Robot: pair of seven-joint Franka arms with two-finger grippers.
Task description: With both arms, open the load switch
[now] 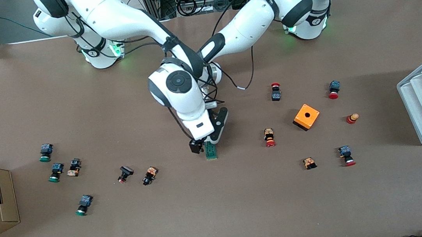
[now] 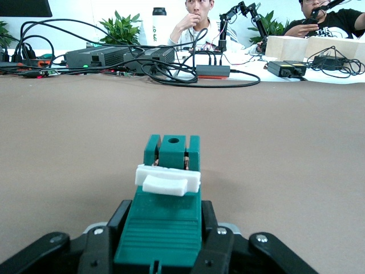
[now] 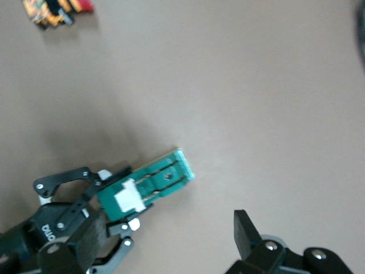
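Front view: the switch (image 1: pixel 211 150) lies mid-desk, well clear of every edge, under both grippers. Left wrist view: the left gripper (image 2: pixel 162 240) is clenched on it. Right wrist view: the right gripper (image 3: pixel 268 251) hangs released beside it.

Bare tabletop (image 1: pixel 220 204) lies open around my load switch (image 1: pixel 211 150); the nearest obstacles, scattered push buttons (image 1: pixel 149 175), sit well apart toward either end.
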